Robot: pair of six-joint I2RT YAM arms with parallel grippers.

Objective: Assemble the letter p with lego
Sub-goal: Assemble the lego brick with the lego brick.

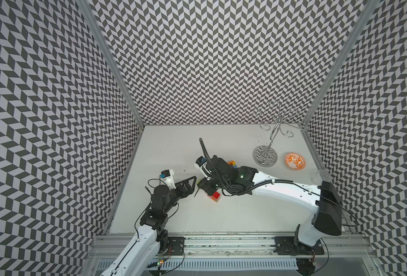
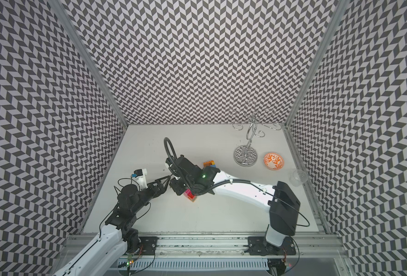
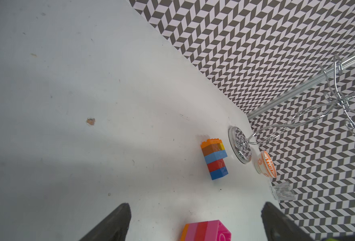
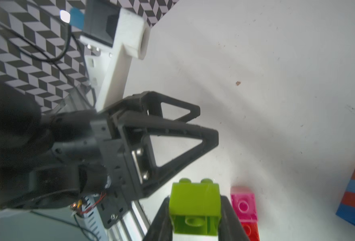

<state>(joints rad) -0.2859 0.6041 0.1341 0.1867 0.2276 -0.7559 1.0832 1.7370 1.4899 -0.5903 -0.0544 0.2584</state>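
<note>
Lime-green studded plastic brick [image 4: 194,206] is clamped between the black fingers of the right gripper [image 4: 195,199], near the middle of both top views over the matte white tabletop [image 1: 173,148]. Left gripper [image 3: 196,208] has its triangular black jaws spread wide and empty, with the tips just beside the lime brick. Close by on the table lies a glossy pink, red and orange brick stack [image 3: 205,230], half hidden under the right arm from above. A taller stack of orange, brown, light blue, red and blue bricks [image 3: 214,159] sits further back, largely covered by that arm. Toward the right of the top frames are a chrome wire stand on a round base [image 1: 265,155], an orange-and-white patterned bowl [image 1: 294,161] and a clear tumbler [image 1: 321,176]
</note>
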